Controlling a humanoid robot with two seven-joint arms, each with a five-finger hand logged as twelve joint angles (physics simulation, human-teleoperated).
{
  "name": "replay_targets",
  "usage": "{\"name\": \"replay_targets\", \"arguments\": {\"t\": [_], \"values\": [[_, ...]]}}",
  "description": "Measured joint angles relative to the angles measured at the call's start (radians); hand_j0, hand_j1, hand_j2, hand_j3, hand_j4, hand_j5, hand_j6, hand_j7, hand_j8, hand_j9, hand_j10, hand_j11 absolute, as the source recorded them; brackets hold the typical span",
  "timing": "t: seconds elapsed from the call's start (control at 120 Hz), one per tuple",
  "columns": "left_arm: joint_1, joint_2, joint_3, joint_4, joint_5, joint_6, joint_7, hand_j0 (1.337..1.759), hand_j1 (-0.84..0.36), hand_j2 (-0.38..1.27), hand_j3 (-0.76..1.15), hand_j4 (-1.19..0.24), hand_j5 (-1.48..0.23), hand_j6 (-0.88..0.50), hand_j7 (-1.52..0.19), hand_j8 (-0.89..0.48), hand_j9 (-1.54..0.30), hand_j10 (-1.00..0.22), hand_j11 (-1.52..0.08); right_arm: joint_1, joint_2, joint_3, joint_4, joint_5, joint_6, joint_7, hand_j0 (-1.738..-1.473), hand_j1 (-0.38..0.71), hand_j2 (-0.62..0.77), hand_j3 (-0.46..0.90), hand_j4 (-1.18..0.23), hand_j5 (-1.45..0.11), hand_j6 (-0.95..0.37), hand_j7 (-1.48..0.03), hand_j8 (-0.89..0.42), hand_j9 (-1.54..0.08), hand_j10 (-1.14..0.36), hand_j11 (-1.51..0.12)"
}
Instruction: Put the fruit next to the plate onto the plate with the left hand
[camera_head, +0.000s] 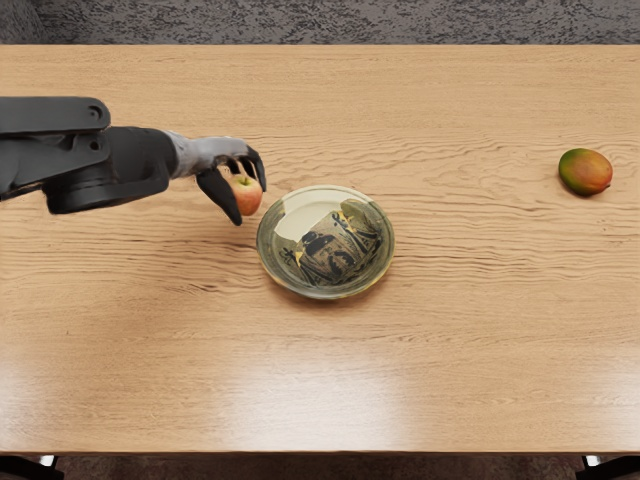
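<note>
Now the left hand (222, 168), arm stretched level from the left edge, arches over the apple (248, 196), fingers curled round it, thumb low in front, just left of the plate (384, 245). Apple's left side is hidden; lifted or not, can't tell.

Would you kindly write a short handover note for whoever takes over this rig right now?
The left hand has its fingers curled around the apple; the right hand is out of view.
The apple is just left of the plate, outside its rim; whether it has left the table is unclear. A mango lies far off to the right.
Done: reach and grasp. Left: lift the apple, carry it over the plate, set it down, let go.
</note>
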Motion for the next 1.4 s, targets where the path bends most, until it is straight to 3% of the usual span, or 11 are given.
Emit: {"name": "replay_targets", "arguments": {"t": [0.058,0.342,0.683,0.8,1.0,1.25,1.4], "values": [[-0.015,0.003,-0.019,-0.009,-0.017,-0.036,0.000,1.650,-0.40,0.46,0.00,-0.40,-1.22,-0.21,-1.17,-0.22,-1.18,-0.78,-1.18,0.000,0.000,0.000,0.000,0.000,0.000,0.000,-1.658,-0.32,-0.01,0.00,-0.03,-0.03,-0.03,-0.03,-0.03,-0.03,-0.03,-0.03],[-0.018,-0.012,-0.087,-0.071,-0.072,-0.179,-0.001,1.651,-0.38,0.40,0.00,-0.40,-1.25,-0.21,-1.19,-0.24,-1.18,-0.80,-1.17,0.000,0.000,0.000,0.000,0.000,0.000,0.000,-1.658,-0.32,-0.01,0.00,-0.03,-0.03,-0.03,-0.03,-0.03,-0.03,-0.03,-0.03],[-0.015,-0.034,-0.141,-0.087,-0.097,-0.206,-0.007,1.649,-0.40,0.43,0.00,-0.40,-1.25,-0.20,-1.21,-0.22,-1.18,-0.79,-1.17,0.000,0.000,0.000,0.000,0.000,0.000,0.000,-1.658,-0.32,-0.01,0.00,-0.03,-0.03,-0.03,-0.03,-0.03,-0.03,-0.03,-0.03],[-0.015,-0.034,-0.151,-0.083,-0.114,-0.198,-0.009,1.652,-0.34,0.29,0.00,-0.43,-1.03,-0.26,-1.01,-0.29,-0.99,-0.84,-0.98,0.000,0.000,0.000,0.000,0.000,0.000,0.000,-1.658,-0.32,-0.01,0.00,-0.03,-0.03,-0.03,-0.03,-0.03,-0.03,-0.03,-0.03],[-0.015,-0.035,-0.158,-0.066,-0.142,-0.188,-0.009,1.656,-0.12,0.14,0.00,-0.33,-0.62,-0.25,-0.61,-0.26,-0.60,-0.53,-0.59,0.000,0.000,0.000,0.000,0.000,0.000,0.000,-1.658,-0.32,-0.01,0.00,-0.03,-0.03,-0.03,-0.03,-0.03,-0.03,-0.03,-0.03],[0.008,0.009,-0.192,-0.038,-0.147,-0.190,-0.009,1.657,0.00,0.08,0.00,-0.28,-0.42,-0.26,-0.41,-0.26,-0.41,-0.34,-0.41,0.000,0.000,0.000,0.000,0.000,0.000,0.000,-1.658,-0.32,-0.01,0.00,-0.03,-0.03,-0.03,-0.03,-0.03,-0.03,-0.03,-0.03],[0.173,0.097,-0.341,-0.035,-0.146,-0.290,-0.006,1.658,0.02,0.06,0.00,-0.27,-0.37,-0.25,-0.37,-0.26,-0.37,-0.29,-0.37,0.000,0.000,0.000,0.000,0.000,0.000,0.000,-1.658,-0.32,-0.01,0.00,-0.03,-0.03,-0.03,-0.03,-0.03,-0.03,-0.03,-0.03]]}}
